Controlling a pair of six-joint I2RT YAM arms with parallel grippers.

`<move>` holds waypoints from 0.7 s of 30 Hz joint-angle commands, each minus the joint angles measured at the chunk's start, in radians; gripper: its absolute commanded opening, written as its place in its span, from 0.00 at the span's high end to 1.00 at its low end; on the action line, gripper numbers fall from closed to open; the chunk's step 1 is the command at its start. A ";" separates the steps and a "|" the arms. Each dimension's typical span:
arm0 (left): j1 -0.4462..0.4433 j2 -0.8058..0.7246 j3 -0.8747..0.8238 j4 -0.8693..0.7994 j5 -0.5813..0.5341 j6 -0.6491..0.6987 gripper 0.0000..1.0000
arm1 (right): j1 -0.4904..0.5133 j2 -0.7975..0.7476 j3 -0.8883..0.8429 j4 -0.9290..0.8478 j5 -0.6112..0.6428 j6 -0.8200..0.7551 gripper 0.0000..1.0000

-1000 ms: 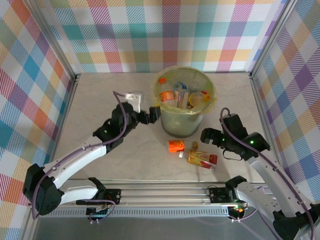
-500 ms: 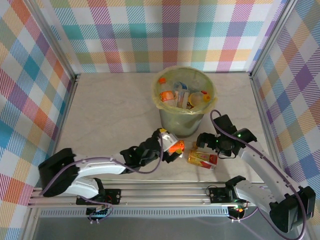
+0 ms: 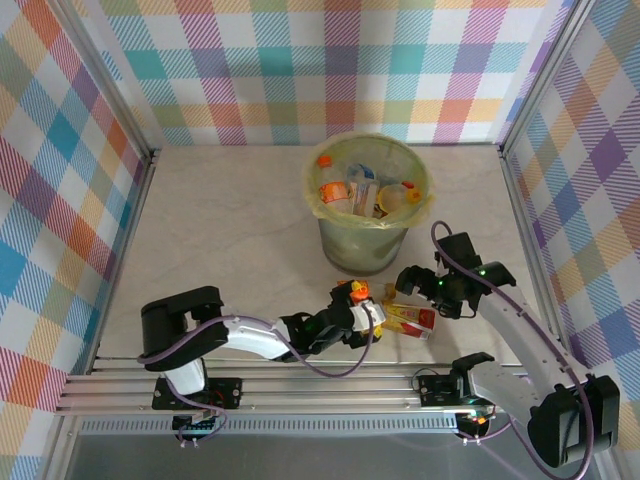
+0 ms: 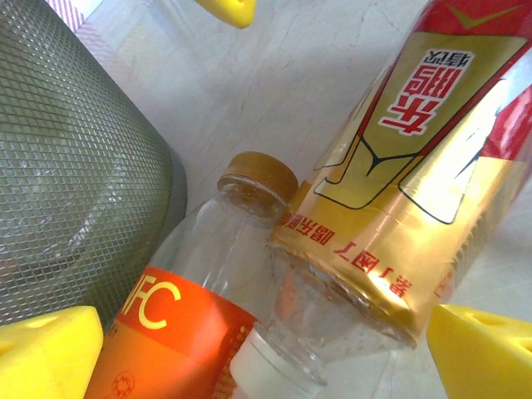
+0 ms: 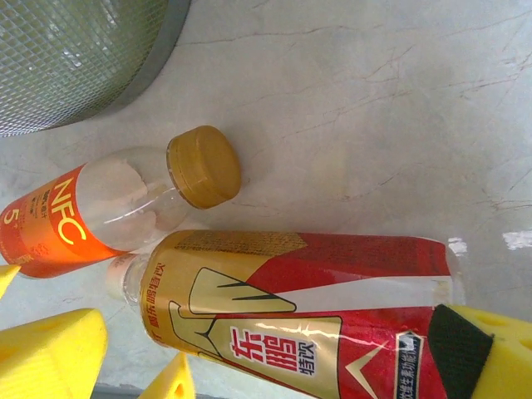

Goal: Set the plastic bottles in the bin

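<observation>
A pale marbled surface is walled in by bright plaid panels. Toward the back, right of centre, stands the bin, a translucent green bucket with a yellowish liner folded over its rim. Several plastic bottles are already piled inside it. Two more lie on their sides on the surface just in front of the bin, close together. One is a clear orange-labelled bottle with a tan cap; the other is a red-and-gold bottle printed with Chinese characters. The left arm reaches low across the front, and the left end effector is released, its yellow fingers spread wide. From its wrist camera, the orange-labelled bottle and the red-and-gold bottle both lie between those fingers. The right end effector is also spread wide, gripping nothing, hanging just above the red-and-gold bottle. Its wrist camera shows that bottle between its fingers, with the orange-labelled bottle beside it, nearer the bin.
</observation>
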 commanded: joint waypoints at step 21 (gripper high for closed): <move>0.061 0.168 0.172 0.087 -0.323 -0.058 0.04 | -0.032 0.053 -0.020 0.089 -0.096 -0.050 0.00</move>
